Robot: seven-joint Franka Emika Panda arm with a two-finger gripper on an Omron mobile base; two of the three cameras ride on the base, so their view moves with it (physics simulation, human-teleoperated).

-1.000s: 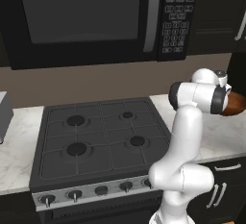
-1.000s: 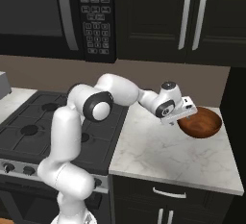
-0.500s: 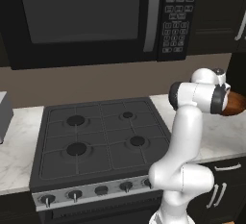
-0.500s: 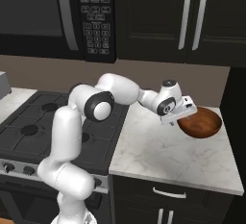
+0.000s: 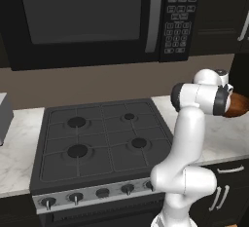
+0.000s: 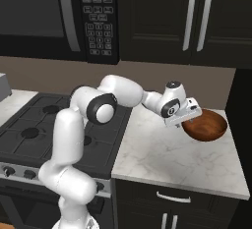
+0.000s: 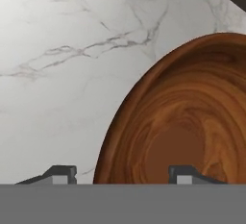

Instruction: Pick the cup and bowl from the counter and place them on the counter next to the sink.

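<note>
On the white marble tabletop (image 6: 162,159) to the right of the black stovetop (image 6: 37,129), the reddish-brown bowl (image 6: 206,125) sits near the back right corner, close to the wall. The claw (image 6: 189,116) has reached across from the stove side and is down at the bowl's left rim. In the hand view the two dark fingertips (image 7: 61,174) straddle that rim: one stands over bare marble (image 7: 57,74) outside the bowl (image 7: 192,122), the other over the wood-grained inside. The jaws stand apart, with the rim between them; whether the tips are already touching the rim cannot be told from the pictures, so no grip can be called.

From the left base view the bowl (image 5: 237,105) shows as a brown edge just past the white wrist, at the right border of the picture above the tabletop (image 5: 228,133). The arm's elbow hangs over the right edge of the stovetop (image 5: 97,141). A black microwave (image 5: 92,16) with a keypad is mounted above the stove, and dark cabinets (image 6: 197,19) with long silver handles hang above the tabletop where the bowl rests.
</note>
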